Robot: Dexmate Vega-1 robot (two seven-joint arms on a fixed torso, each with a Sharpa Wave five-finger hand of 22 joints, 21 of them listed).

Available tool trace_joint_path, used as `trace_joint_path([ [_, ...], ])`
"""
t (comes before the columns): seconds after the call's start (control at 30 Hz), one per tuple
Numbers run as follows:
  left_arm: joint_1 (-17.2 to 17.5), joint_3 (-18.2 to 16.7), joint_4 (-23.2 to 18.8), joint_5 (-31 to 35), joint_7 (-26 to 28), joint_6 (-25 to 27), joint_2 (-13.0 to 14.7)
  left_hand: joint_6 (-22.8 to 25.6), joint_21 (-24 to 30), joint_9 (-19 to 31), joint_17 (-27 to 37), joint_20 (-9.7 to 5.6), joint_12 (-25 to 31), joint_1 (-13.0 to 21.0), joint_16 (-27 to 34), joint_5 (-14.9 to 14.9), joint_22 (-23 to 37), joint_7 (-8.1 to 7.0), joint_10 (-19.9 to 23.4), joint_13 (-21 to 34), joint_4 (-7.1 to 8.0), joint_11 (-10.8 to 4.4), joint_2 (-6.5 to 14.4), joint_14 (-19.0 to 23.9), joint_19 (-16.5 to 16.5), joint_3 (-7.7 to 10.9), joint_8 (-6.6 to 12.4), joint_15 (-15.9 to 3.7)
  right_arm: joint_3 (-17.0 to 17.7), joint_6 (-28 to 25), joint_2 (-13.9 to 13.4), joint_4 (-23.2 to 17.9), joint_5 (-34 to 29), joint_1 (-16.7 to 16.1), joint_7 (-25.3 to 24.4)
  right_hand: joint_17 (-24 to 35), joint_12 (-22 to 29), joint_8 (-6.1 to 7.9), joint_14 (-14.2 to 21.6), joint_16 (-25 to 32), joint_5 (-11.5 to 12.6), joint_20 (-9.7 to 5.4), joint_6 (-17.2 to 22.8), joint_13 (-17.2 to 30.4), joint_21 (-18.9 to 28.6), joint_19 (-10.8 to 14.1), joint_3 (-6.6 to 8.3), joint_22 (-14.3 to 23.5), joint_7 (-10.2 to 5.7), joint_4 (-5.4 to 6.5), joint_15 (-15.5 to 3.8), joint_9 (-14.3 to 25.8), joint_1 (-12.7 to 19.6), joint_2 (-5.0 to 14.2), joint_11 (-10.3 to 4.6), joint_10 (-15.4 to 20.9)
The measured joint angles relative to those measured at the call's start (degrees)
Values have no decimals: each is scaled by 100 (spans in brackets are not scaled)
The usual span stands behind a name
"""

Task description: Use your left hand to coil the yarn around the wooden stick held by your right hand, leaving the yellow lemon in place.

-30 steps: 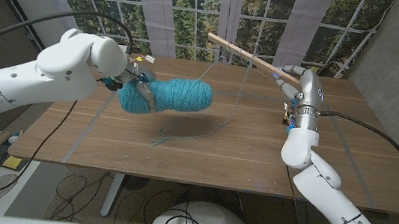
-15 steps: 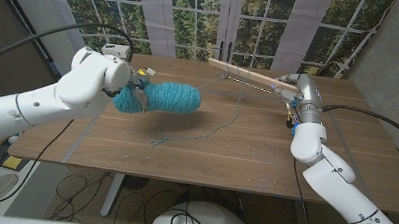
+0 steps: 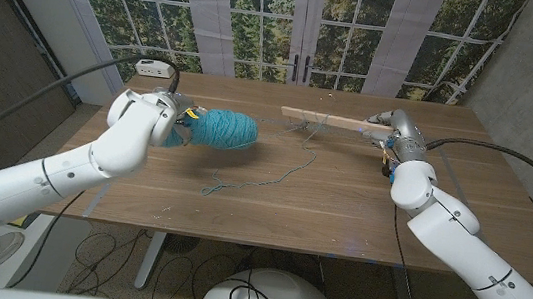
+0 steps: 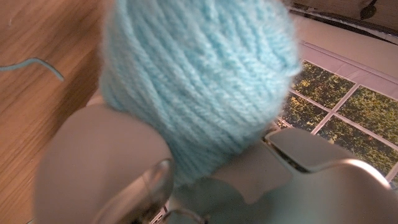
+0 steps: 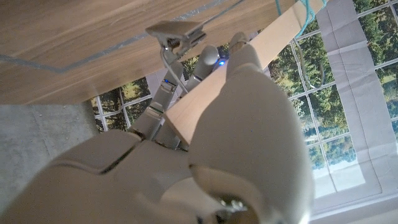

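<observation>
My left hand [image 3: 181, 126] grips the near end of a teal yarn skein [image 3: 226, 129], holding it above the left half of the wooden table [image 3: 461, 207]. In the left wrist view the skein [image 4: 199, 81] bulges out between my fingers [image 4: 106, 165]. My right hand [image 3: 391, 129] holds a flat wooden stick [image 3: 325, 119] almost level, pointing left over the table's far side. A few teal turns sit near the stick's free end, and a loose strand [image 3: 289, 169] runs down across the table to a tail [image 3: 212, 187]. In the right wrist view the stick [image 5: 249, 81] passes through my right hand [image 5: 249, 149].
A small white and black box [image 3: 155, 66] sits at the table's far left edge. A metal clip [image 5: 177, 34] shows beyond my right hand's fingers. Windows stand behind the table.
My left hand has carried the skein down and away from the camera, toward the table's left side. The stick has dropped from a raised tilt to nearly level.
</observation>
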Motion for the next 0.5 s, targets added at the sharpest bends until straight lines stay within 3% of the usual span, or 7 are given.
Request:
trace_joint_path([
  [0.2, 424, -163, 272, 136, 144, -48, -289, -87, 0, -2, -195, 1, -43, -2, -97, 0, 9, -42, -24, -11, 18, -24, 2, 33, 0, -18, -46, -8, -15, -349, -36, -5, 505, 50, 293, -34, -19, -39, 52, 38, -50, -10, -32, 18, 0, 50, 40, 0, 94, -53, 10, -29, 39, -37, 52, 49],
  [0.23, 487, -175, 334, 598, 647, -240, -343, -128, -1, -14, -259, 1, -78, -3, -121, -30, 14, -23, -41, -40, 18, -42, 3, 62, 0, -18, -70, -19, -28, -426, -158, 37, 650, 246, 354, -47, -18, -39, 52, 38, -50, -13, -41, 18, 0, 53, 40, 0, 103, -53, 10, -29, 39, -37, 53, 49],
  [0.5, 864, -275, 681, 598, 647, -240, -652, -306, -46, -81, -790, 1, -306, -10, -295, -178, 0, -21, -92, -332, 41, -92, 10, 81, 0, -41, -213, -23, -28, -741, -158, 37, 1465, 246, 542, -76, 3, -85, 155, 38, -156, -30, -71, 16, -1, 133, 107, 1, 155, -97, 50, -55, 46, -44, 62, 39],
])
